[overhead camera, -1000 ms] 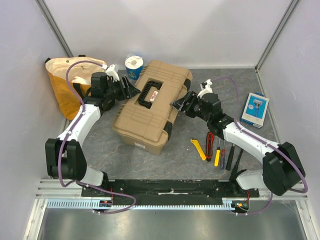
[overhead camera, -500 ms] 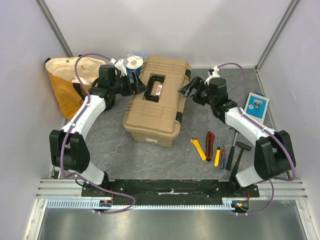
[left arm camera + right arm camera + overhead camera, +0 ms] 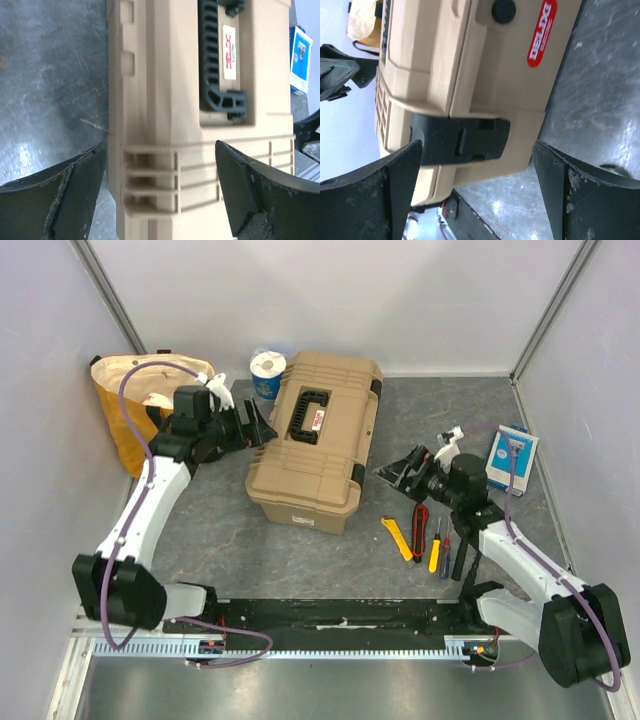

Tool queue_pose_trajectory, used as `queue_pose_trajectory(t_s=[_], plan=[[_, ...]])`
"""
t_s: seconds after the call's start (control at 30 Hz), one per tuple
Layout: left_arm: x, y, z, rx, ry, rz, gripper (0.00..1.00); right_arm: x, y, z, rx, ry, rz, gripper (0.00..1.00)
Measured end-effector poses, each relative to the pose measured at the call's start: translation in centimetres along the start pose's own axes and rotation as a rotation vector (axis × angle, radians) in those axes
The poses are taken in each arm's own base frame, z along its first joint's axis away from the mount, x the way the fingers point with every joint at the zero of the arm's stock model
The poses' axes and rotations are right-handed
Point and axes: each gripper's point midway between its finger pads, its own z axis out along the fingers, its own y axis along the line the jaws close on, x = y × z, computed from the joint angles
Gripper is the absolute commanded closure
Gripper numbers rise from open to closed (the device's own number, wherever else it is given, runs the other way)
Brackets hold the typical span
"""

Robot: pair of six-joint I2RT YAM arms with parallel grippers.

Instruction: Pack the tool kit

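Note:
The tan ribbed toolbox (image 3: 318,455) stands shut at the table's middle, black handle (image 3: 307,420) on top. My left gripper (image 3: 266,426) is open beside its left side, not touching; in the left wrist view the toolbox (image 3: 165,115) and handle (image 3: 217,60) lie past my open left gripper (image 3: 160,192). My right gripper (image 3: 388,472) is open, just right of the box's front right corner. The right wrist view shows the box (image 3: 465,60) and a closed black latch (image 3: 460,141) ahead of my open right gripper (image 3: 477,182). Yellow cutter (image 3: 397,538), red cutter (image 3: 421,517), screwdrivers (image 3: 435,555) and a hammer (image 3: 460,558) lie on the table.
A yellow cloth bag (image 3: 125,415) stands at the back left. A blue-white roll (image 3: 267,373) sits left of the toolbox's back end. A flat blue-white packet (image 3: 510,458) lies at the right. Grey walls enclose the back and sides.
The toolbox was turned and shifted back to sit less slanted. Both grippers have since drawn away from it; the right arm pulled back toward the near right.

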Motion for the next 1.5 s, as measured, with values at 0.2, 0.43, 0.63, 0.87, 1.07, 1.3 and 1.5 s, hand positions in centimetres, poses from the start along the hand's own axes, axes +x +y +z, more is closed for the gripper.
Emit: queue_pose_trajectory(t_s=[0.2, 0.43, 0.63, 0.87, 1.07, 1.3, 1.5], plan=[[4.2, -0.5, -2.0, 0.051, 0.039, -0.034, 0.11, 1.8, 1.1, -0.7, -0.104, 0.032, 0.072, 0.11], [5.8, -0.6, -1.6, 0.1, 0.072, -0.082, 0.22, 4.0, 2.9, 1.4, -0.167, 0.119, 0.112, 0.41], [4.4, 0.4, -0.6, 0.074, 0.045, -0.093, 0.22, 3.8, 4.4, 3.2, -0.185, 0.1, 0.105, 0.54], [1.4, 1.7, 1.7, 0.03, 0.006, -0.097, 0.21, 3.1, 4.8, 5.2, -0.175, 0.066, 0.112, 0.19], [0.8, 1.9, 2.1, 0.019, 0.009, -0.096, 0.17, 2.8, 5.7, 4.5, -0.195, 0.01, 0.089, 0.02], [0.8, 2.0, 2.0, 0.009, 0.024, -0.105, 0.16, 4.4, 0.9, 2.3, -0.123, -0.029, 0.178, 0.02], [1.0, 1.9, 1.9, 0.015, 0.038, -0.114, 0.17, 5.2, -1.0, 2.7, -0.15, -0.043, 0.296, 0.02]])
